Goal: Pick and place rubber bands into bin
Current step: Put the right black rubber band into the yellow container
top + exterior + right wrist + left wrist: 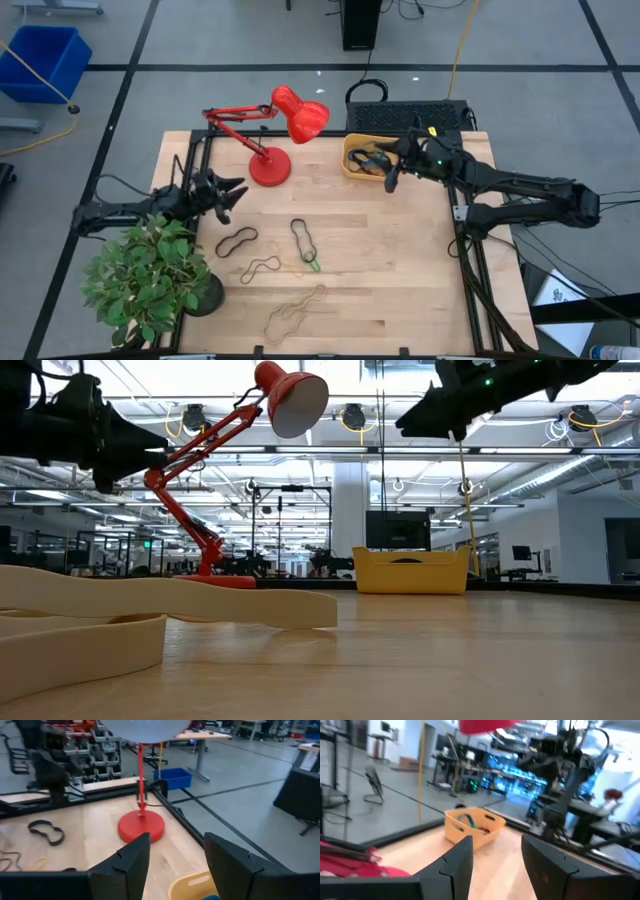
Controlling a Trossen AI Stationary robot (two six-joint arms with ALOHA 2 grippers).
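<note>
The orange-yellow bin [357,161] stands at the table's far right and holds a few bands, blue and green among them [471,821]. My right gripper [391,172] hovers open and empty above the bin's right end; the bin's rim shows below its fingers [192,886]. On the table lie two black rubber bands [237,241] [302,236], a green one [313,264], a tan one [262,267] and a larger tan one [295,312] near the front edge. My left gripper [237,193] is open and empty, raised at the table's left, pointing toward the bin.
A red desk lamp [272,165] stands at the far middle, its head [303,115] reaching toward the bin. A potted plant [150,280] fills the near left corner. A blue bin [45,60] stands on the floor beyond the table.
</note>
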